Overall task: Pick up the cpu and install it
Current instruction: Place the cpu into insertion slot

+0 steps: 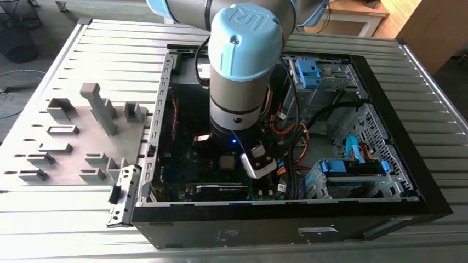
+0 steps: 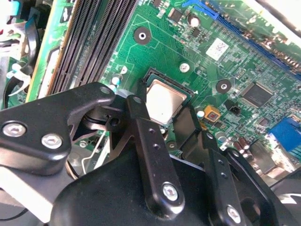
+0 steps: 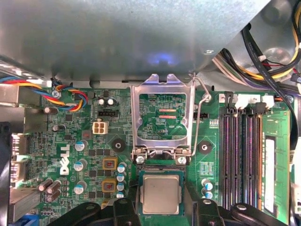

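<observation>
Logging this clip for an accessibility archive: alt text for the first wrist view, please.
The cpu lies in its socket on the green motherboard, with the black gripper close about it. The socket's metal cover stands flipped open.

Ribbed metal table (image 1: 73, 230); wooden furniture (image 1: 431, 27) behind; grey floor (image 1: 15, 109)

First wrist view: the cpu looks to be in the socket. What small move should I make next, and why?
Probably ease the gripper straight up a little and watch the cpu. It lies flat and square in the socket, the gripper straddles it, and the retention frame stands open, so nothing blocks a vertical lift.
</observation>
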